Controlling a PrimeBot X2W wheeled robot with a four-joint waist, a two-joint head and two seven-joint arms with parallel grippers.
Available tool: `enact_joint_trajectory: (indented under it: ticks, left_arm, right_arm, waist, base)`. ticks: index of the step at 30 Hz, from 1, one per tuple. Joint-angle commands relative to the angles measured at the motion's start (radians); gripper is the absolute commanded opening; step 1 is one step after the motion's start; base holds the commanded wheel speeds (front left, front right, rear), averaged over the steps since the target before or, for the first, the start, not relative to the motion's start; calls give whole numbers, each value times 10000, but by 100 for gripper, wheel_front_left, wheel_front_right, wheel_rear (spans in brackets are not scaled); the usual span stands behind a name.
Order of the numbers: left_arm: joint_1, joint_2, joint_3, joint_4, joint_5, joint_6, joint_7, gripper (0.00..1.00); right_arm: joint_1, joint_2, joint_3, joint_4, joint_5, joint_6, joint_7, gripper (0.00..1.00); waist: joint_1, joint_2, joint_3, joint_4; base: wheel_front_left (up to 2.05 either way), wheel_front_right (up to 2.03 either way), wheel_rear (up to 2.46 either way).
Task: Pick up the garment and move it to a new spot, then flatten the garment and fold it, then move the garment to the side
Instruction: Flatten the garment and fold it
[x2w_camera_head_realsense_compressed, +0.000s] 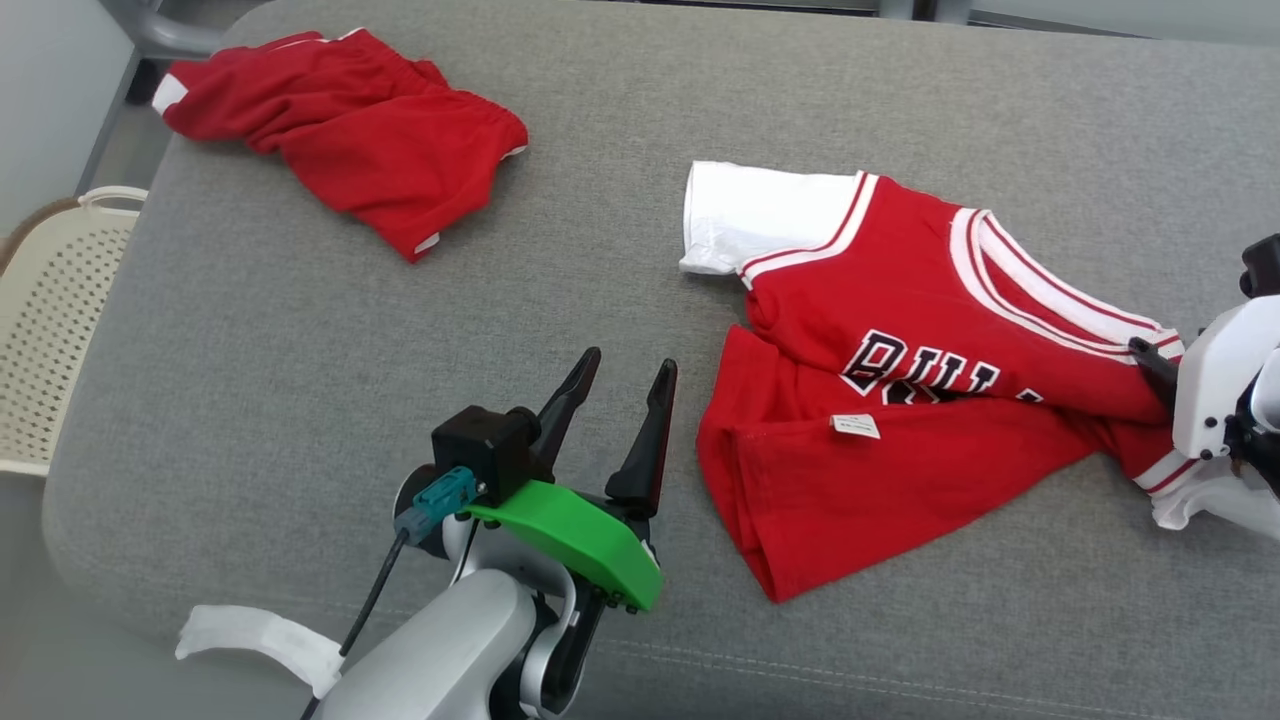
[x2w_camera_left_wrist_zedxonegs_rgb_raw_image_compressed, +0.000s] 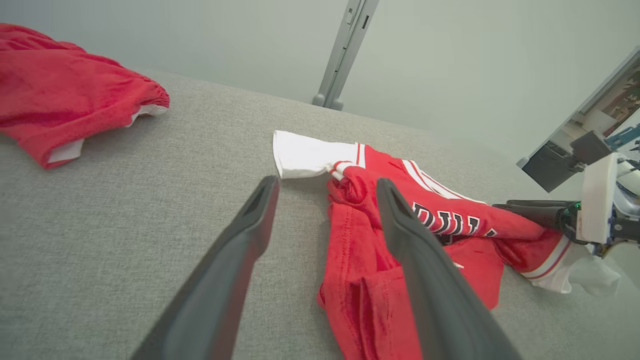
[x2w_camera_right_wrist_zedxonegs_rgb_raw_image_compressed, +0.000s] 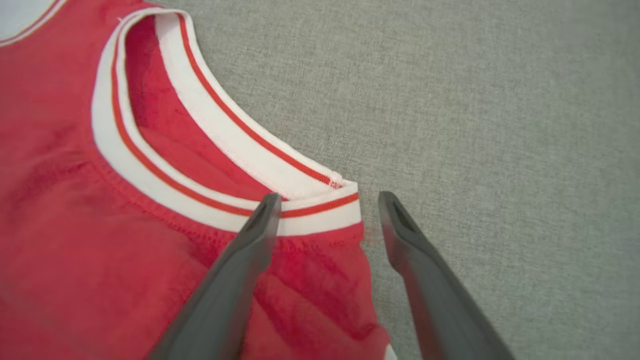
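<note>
Bench: a grey fabric-covered bench (x2w_camera_head_realsense_compressed: 300, 350) carries both pieces of clothing.
Garment: the red jersey (x2w_camera_head_realsense_compressed: 900, 300) lies crumpled on the right half of the bench, not flat.
Sleeve: one white sleeve (x2w_camera_head_realsense_compressed: 760, 215) is spread out on the far left side of the jersey, flat on the bench.
Hem part: the lower part of the jersey is folded up over the front and covers the bottom of the black and white lettering (x2w_camera_head_realsense_compressed: 920, 375); a small white label (x2w_camera_head_realsense_compressed: 856, 427) shows on this folded part.
Collar: the white collar (x2w_camera_right_wrist_zedxonegs_rgb_raw_image_compressed: 215, 120) with its thin red stripe points to the right side, and its end lies at the shoulder edge.
Left gripper: the left gripper (x2w_camera_head_realsense_compressed: 630, 360) stands over bare bench just beside the left edge of the jersey; its jaws are wide and hold nothing. A green cover sits on its wrist.
Right gripper: the right gripper (x2w_camera_right_wrist_zedxonegs_rgb_raw_image_compressed: 330, 197) is at the right shoulder of the jersey. Its jaws are wide; one finger is over the end of the collar, the other over bare grey fabric, with the shoulder edge between them. If the tips touch the cloth, I cannot tell. Nothing is clamped.
Shorts: a pair of red shorts (x2w_camera_head_realsense_compressed: 350, 130) with white trim lies bunched at the far left corner, well apart from the jersey.
Basket: a cream basket (x2w_camera_head_realsense_compressed: 50, 300) with small holes stands beside the left edge of the bench, lower than its top.
</note>
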Motion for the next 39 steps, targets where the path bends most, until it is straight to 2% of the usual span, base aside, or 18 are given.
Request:
enact_joint_trajectory:
  ticks: [1, 11, 12, 13, 15, 20, 27, 34, 39]
  left_arm:
    - [-14, -13, 21, 16, 26, -26, -48, 100]
    - [81, -26, 49, 37, 38, -64, -97, 100]
    - [78, -25, 55, 38, 43, -66, -99, 100]
    - [76, -26, 60, 42, 48, -67, -104, 100]
    - [73, -28, 61, 61, 57, -74, -110, 100]
    - [105, -26, 45, 106, 64, -91, -88, 100]
    - [82, -21, 18, 121, 92, -120, -93, 100]
    - [-75, -53, 31, 93, 160, -141, -106, 100]
    - [-131, -93, 41, 167, 175, -179, -117, 100]
  right_arm:
    - [-43, -123, 206, 200, 238, -15, 307, 100]
    - [17, 1, 964, 822, 1067, -6, 1275, 100]
    - [-28, -7, 1050, 815, 1059, -6, 1201, 78]
    - [-108, -28, 1138, 828, 991, -6, 1085, 35]
    - [-317, -91, 1221, 922, 829, -7, 777, 0]
    - [-869, -170, 1180, 1391, 458, -15, -34, 0]
    - [-2107, -1, 765, 2952, -562, -15, -1614, 0]
    - [-4002, -142, -88, 4876, -1979, -15, -4183, 0]
    - [-4458, 7, -613, 5420, -2498, -15, -4434, 0]
  waist:
    - [0, 0, 139, 412]
    - [0, 0, 158, 565]
    - [0, 0, 173, 565]
    - [0, 0, 187, 563]
    - [0, 0, 206, 558]
    - [0, 0, 186, 544]
    - [0, 0, 211, 551]
    - [0, 0, 446, 672]
    - [0, 0, 577, 755]
  base:
    - [0, 0, 0]
    - [0, 0, 0]
    - [0, 0, 0]
    - [0, 0, 0]
    - [0, 0, 0]
    - [0, 0, 0]
    - [0, 0, 0]
    - [0, 0, 0]
    - [0, 0, 0]
